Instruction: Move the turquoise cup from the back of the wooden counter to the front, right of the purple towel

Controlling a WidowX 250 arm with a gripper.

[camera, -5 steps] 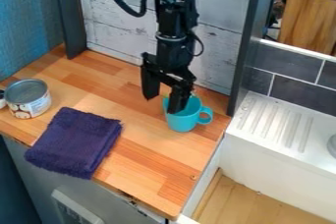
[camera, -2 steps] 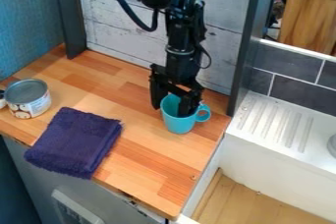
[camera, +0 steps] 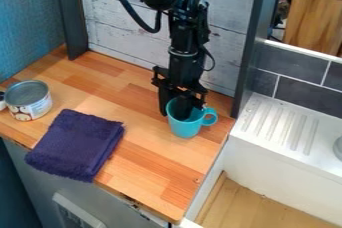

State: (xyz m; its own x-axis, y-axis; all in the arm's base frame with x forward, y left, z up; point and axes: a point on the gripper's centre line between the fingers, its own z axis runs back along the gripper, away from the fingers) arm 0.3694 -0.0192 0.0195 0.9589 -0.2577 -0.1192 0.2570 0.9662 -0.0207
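The black gripper (camera: 172,112) hangs straight down at the back right of the wooden counter, shut on the left wall of a turquoise cup (camera: 186,128). One finger stands outside the cup against its left side, and the other goes down inside, its tip hidden by the cup. The cup is upright on the counter, its handle pointing right.
A folded purple cloth (camera: 77,144) lies at the front left, and a can (camera: 30,107) stands left of it on the wooden counter (camera: 153,184). Right of the counter is a white sink with a ridged drainboard (camera: 284,122); a whitewashed plank wall (camera: 113,22) rises behind.
The gripper has come down and its fingers have drawn together on the cup's wall. The cup has shifted slightly, first left, then a little back to the right.
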